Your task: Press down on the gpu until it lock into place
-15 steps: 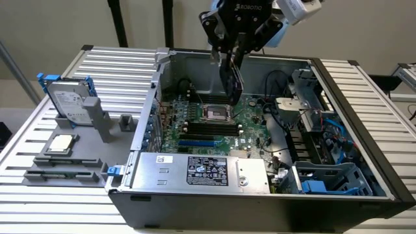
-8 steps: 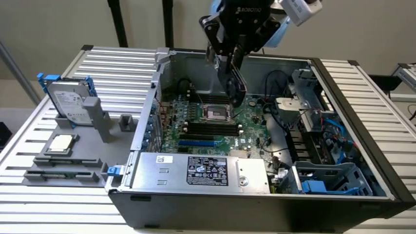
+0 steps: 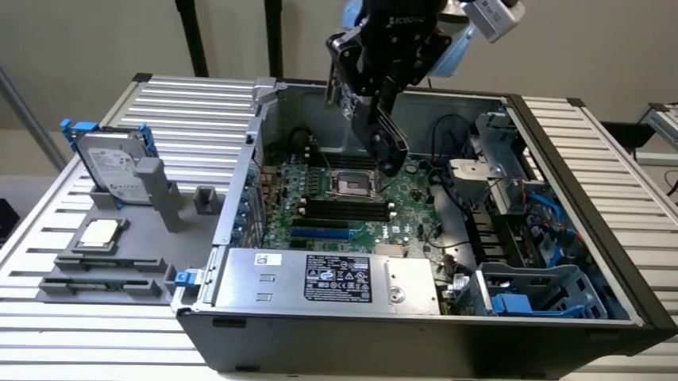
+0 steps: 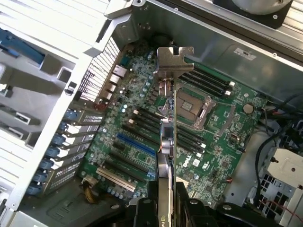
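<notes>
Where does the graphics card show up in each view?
Exterior view: the graphics card hangs from the claw, above the motherboard.
Wrist view: the graphics card is edge-on, held by the claw, silver bracket farthest from it.
Shared landmark: the processor socket on the motherboard.

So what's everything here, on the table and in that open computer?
Table: one, silver, under everything.
Computer case: one, dark, open on the table.
Motherboard: one, green, inside the case.
Memory slots: several, black, on the motherboard.
Power supply: one, silver, case's near end.
Hard drive: one, silver, upright, exterior view's left.
Processor chip: one, silver, beside the hard drive.
Graphics card: one, black, held above the motherboard.
End effector: one, black, gripping the graphics card.
</notes>
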{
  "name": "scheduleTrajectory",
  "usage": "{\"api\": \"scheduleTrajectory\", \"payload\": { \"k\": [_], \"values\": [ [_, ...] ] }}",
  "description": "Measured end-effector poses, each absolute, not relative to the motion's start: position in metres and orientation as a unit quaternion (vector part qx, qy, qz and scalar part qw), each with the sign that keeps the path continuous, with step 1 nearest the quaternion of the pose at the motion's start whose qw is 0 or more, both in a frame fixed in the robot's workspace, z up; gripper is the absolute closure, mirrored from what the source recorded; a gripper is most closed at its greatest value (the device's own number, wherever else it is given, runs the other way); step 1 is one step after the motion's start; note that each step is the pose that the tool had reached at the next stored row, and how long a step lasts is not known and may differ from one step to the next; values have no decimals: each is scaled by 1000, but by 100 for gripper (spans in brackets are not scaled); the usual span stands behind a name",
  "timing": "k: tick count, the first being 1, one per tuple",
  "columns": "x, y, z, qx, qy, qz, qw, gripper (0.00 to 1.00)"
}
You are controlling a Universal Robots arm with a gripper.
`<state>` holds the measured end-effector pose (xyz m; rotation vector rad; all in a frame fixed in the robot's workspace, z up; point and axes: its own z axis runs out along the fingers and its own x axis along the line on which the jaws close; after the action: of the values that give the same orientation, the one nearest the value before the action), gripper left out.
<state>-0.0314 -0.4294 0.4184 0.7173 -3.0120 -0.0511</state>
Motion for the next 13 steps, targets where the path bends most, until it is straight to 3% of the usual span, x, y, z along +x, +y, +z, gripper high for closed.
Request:
{"api": "scheduleTrajectory", "payload": {
  "k": [13],
  "values": [
    [-31, -429, 413, 344, -938, -13, 22, 74]
  ]
}}
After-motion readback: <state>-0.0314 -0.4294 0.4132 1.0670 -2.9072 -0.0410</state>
